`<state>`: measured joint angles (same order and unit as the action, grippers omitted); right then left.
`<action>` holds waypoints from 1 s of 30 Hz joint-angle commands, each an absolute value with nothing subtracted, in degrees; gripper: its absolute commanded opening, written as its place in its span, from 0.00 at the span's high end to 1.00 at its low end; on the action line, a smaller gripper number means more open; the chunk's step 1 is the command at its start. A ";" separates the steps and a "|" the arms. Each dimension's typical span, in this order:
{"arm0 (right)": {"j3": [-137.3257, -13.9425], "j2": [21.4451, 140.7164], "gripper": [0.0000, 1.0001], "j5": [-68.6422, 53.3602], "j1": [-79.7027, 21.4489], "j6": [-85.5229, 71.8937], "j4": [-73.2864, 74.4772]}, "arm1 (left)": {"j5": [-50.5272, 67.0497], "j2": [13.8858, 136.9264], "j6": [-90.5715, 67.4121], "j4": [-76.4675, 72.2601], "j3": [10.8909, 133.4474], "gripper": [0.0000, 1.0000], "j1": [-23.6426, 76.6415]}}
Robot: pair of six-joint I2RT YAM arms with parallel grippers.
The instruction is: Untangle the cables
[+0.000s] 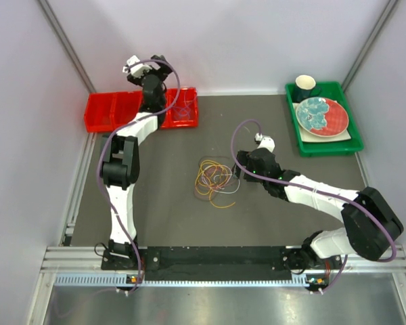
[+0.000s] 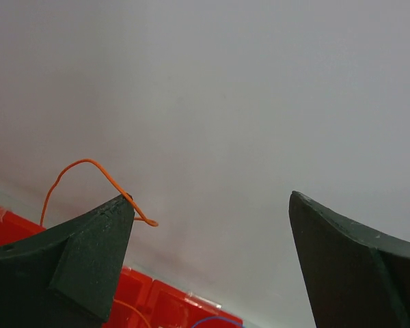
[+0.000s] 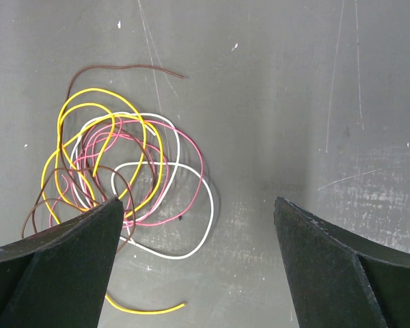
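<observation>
The cables lie in a loose tangle on the dark mat: yellow, pink, white and brown loops. My right gripper hovers open just to the right of the tangle, its left finger over the tangle's edge and nothing between the jaws. My left gripper is raised over the red bin at the back left, facing the wall, jaws wide open. A thin orange cable hangs hooked over the tip of its left finger.
A red bin stands at the back left with thin wires in its right compartment. A green tray at the back right bears a patterned plate and a dark cup. White walls enclose the table.
</observation>
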<state>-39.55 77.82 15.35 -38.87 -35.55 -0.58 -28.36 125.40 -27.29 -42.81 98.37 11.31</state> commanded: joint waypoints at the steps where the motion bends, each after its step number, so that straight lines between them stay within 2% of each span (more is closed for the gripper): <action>1: -42.63 77.96 0.10 16.00 -39.64 -34.89 -1.41 | -24.89 120.85 -26.64 -32.38 101.07 0.02 11.07; 8: -42.63 77.87 0.10 15.82 -39.73 -34.89 -1.23 | -23.99 122.78 -23.82 -6.99 111.35 0.02 11.60; 11: -42.54 77.78 0.10 15.82 -39.64 -34.89 -1.05 | -22.77 122.61 -24.34 -5.10 109.18 0.02 11.60; 14: -42.63 77.61 0.10 15.56 -39.73 -34.89 -0.97 | -20.49 122.69 -25.05 -4.57 106.88 0.06 11.51; 17: -42.45 77.61 0.10 15.56 -39.73 -34.89 -0.97 | -17.15 122.35 -24.70 -3.78 105.48 0.19 11.60; 18: -42.45 77.52 0.10 15.56 -39.73 -34.81 -0.97 | -16.18 122.17 -24.61 -3.34 105.12 0.28 11.60; 21: -42.45 77.52 0.10 15.47 -39.64 -34.80 -1.05 | -14.68 122.25 -24.87 -0.28 105.12 0.43 11.60; 24: -42.63 77.69 0.10 15.12 -39.73 -34.80 -1.05 | -13.54 123.31 -26.27 5.16 104.94 0.49 11.60; 25: -42.71 77.78 0.10 15.20 -39.73 -34.72 -0.88 | -13.45 123.57 -26.71 6.14 104.77 0.54 11.51; 30: -42.63 77.61 0.10 15.12 -39.73 -34.72 -0.88 | -13.18 124.19 -30.23 10.10 103.36 0.64 11.51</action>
